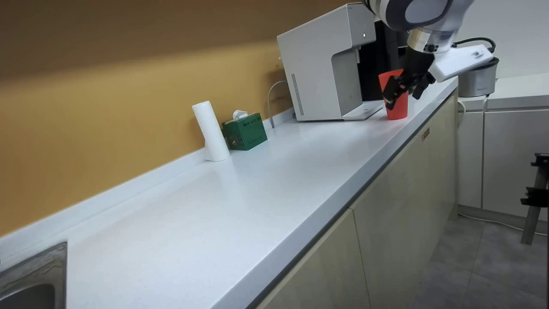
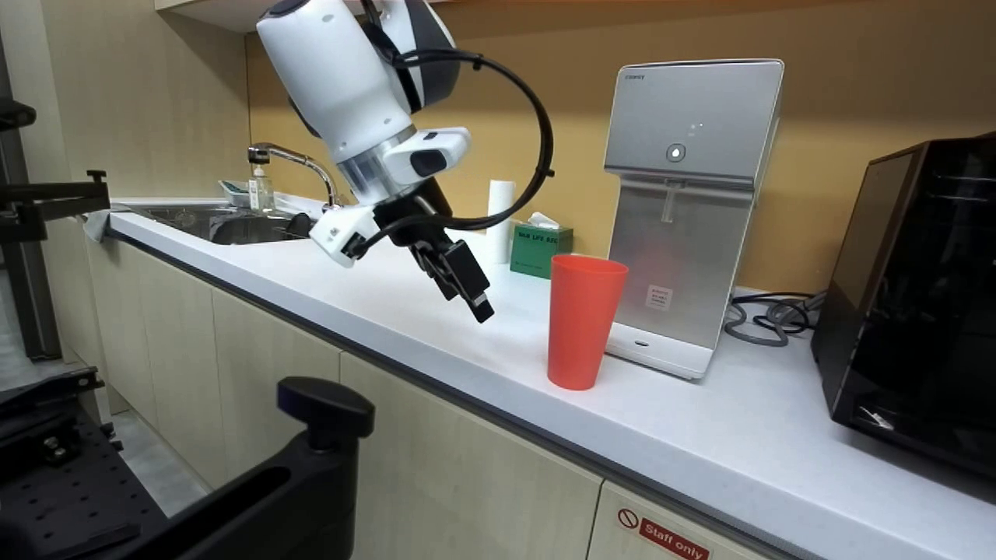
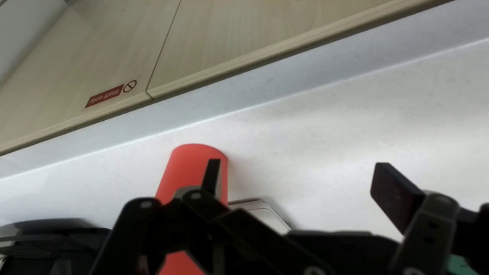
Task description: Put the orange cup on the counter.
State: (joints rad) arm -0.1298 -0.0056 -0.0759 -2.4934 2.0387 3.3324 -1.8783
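I am looking at the orange cup (image 2: 582, 330), which is standing upright on the counter (image 1: 244, 197), base down and mouth up. Its plain red-orange wall is widening from a narrow foot to a broader rim, and I am not making out its inside. It is resting near the counter's front edge, the white surface showing around its foot. In my wrist view it is appearing only in part, its middle being covered. In both exterior views I am seeing the counter running long, smooth and white, its top catching soft light and its front edge forming a pale grey band.
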